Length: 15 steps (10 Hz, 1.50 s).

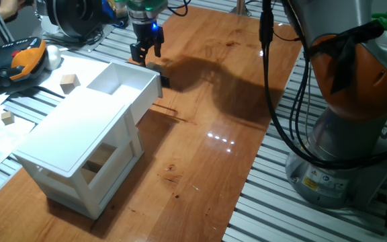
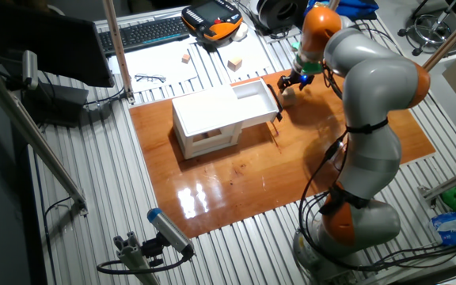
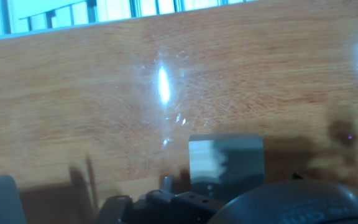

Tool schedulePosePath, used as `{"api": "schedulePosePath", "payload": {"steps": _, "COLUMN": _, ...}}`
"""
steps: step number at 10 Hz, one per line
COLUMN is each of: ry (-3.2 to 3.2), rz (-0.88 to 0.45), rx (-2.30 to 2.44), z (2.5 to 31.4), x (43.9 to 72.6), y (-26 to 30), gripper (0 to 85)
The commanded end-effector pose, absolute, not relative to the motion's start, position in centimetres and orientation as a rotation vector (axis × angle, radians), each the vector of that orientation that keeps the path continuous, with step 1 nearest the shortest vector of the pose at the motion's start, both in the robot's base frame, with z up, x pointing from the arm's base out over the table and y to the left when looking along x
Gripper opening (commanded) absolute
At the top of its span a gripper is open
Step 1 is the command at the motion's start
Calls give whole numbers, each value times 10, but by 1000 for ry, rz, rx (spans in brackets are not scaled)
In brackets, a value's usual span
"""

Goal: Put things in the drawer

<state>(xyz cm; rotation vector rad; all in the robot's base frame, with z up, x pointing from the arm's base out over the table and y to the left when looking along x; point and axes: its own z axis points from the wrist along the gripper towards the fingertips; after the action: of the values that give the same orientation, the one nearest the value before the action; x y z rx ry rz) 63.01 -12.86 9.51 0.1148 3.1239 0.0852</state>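
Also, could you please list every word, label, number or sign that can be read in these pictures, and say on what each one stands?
No text can be read in any view.
Sticker on the robot base: print too small to read.
Keyboard: key legends too small to read.
Orange and black pendant: markings too small to read.
White cabinet, drawer and wooden cubes: no print visible.

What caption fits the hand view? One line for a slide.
Gripper low over the wooden table, a pale cube at its tip.
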Motion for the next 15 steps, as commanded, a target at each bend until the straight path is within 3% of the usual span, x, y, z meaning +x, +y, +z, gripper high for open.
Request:
{"api": "schedulePosePath", "payload": {"steps": 1, "ry": 3123, "rz": 75, "rx": 112, "z": 95, "x": 630, "y": -129, "gripper": 680}}
{"api": "schedulePosePath", "payload": {"steps": 4, "ry": 3142, "rz": -63, "rx": 64, "z": 95, "x": 630, "y": -129, "gripper": 680}}
{"api": "schedulePosePath", "payload": {"steps": 6, "ry": 3117, "rz": -80, "rx": 65, "z": 95, "x": 630, "y": -129, "gripper": 680}}
{"api": "schedulePosePath", "payload": {"steps": 7, "ry": 3105, "rz": 28, "rx": 104, "z": 84, "x": 629, "y": -132, "gripper": 680}}
{"api": "schedulePosePath", "payload": {"steps": 15, "ry": 3073, "rz": -39, "rx": 10, "z": 82, "x": 643, "y": -121, "gripper": 680}}
